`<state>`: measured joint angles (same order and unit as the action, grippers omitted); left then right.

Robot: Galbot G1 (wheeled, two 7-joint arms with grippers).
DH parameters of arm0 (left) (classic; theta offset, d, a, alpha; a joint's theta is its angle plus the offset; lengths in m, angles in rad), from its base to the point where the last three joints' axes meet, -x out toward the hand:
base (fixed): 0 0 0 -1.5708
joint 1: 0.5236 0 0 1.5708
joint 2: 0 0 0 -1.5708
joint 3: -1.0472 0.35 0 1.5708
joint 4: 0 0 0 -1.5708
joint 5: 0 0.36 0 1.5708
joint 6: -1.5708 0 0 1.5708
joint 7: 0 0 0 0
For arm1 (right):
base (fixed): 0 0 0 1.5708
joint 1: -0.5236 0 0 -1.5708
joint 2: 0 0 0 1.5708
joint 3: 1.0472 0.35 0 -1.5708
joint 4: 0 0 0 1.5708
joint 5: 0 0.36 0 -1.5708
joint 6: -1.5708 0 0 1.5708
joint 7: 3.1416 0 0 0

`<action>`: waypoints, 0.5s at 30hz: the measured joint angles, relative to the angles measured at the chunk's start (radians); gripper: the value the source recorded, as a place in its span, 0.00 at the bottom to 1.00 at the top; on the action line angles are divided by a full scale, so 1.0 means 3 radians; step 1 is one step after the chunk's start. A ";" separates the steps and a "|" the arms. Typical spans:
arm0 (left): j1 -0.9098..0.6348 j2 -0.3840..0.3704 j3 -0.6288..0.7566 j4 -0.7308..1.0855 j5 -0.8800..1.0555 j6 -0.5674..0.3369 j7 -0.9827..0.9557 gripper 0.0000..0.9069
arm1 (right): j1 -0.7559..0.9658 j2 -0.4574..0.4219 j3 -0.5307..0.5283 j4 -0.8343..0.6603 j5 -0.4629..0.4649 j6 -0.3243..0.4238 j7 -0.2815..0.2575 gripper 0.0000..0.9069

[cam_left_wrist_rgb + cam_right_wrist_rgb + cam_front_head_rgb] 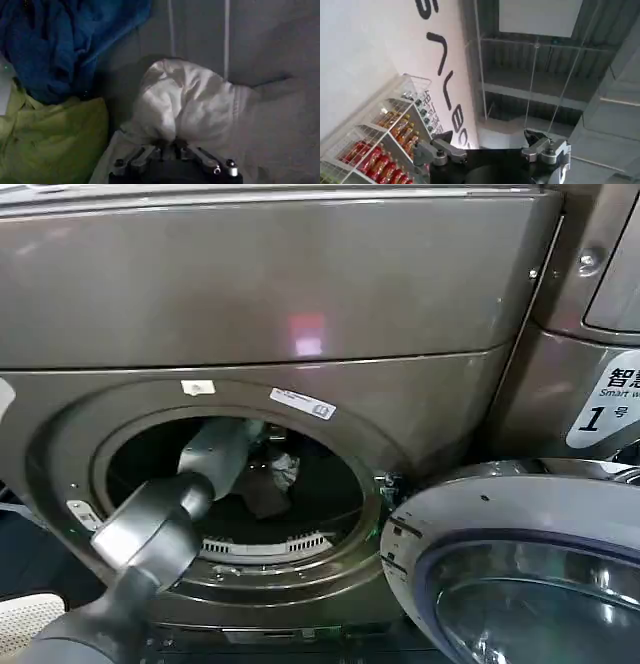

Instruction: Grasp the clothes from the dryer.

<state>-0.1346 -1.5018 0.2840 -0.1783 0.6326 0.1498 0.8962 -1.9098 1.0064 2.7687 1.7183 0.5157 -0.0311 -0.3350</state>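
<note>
Left gripper [175,150] fingers pinched shut on white cloth [187,102], deep inside dryer [150,294] drum, arm through the round opening. Blue garment [60,45] and yellow-green garment [50,137] piled beside it. Door [520,554] swung open. Right gripper [492,150] spread open, holding nothing, aimed at ceiling.

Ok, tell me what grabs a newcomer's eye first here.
The left arm reaching deep through the dryer's round opening, its door swung open to the right. Inside, the left gripper presses into a white garment, with a blue cloth and a yellow-green one beside it.
</note>
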 measured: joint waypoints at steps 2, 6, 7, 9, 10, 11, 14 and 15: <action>0.0030 0.0003 -0.0117 -0.0065 -0.0076 0.0021 -0.0063 0.00 | 0.0001 0.0001 -0.0005 0.0009 0.0000 0.0000 0.0002 1.00; 0.0105 0.0008 -0.0408 -0.0231 -0.0232 0.0031 -0.0207 0.00 | -0.0010 -0.0004 0.0006 -0.0002 0.0000 0.0001 0.0009 1.00; 0.0132 0.0013 -0.0484 -0.0278 -0.0275 0.0031 -0.0248 0.00 | -0.0012 -0.0005 0.0006 -0.0007 0.0000 0.0001 0.0010 1.00; 0.0189 0.0033 -0.0636 -0.0375 -0.0368 0.0035 -0.0338 0.00 | -0.0013 -0.0006 0.0007 -0.0009 -0.0001 0.0004 0.0011 1.00; 0.0225 0.0046 -0.0704 -0.0428 -0.0421 0.0044 -0.0383 0.00 | -0.0012 -0.0007 0.0005 -0.0008 -0.0001 0.0004 0.0013 1.00; 0.0265 0.0057 -0.0773 -0.0492 -0.0482 0.0050 -0.0436 0.00 | -0.0009 -0.0008 0.0002 -0.0005 -0.0001 0.0004 0.0014 1.00; 0.0405 0.0096 -0.0957 -0.0698 -0.0692 0.0053 -0.0602 0.00 | 0.0001 -0.0009 -0.0008 0.0004 -0.0004 0.0004 0.0015 1.00; 0.0460 0.0108 -0.1014 -0.0779 -0.0761 0.0050 -0.0660 0.00 | 0.0002 -0.0010 -0.0009 0.0007 -0.0005 0.0004 0.0015 1.00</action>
<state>0.0033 -1.4694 -0.0201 -0.4120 0.4043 0.1650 0.6983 -1.9093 1.0034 2.7660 1.7204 0.5143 -0.0298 -0.3304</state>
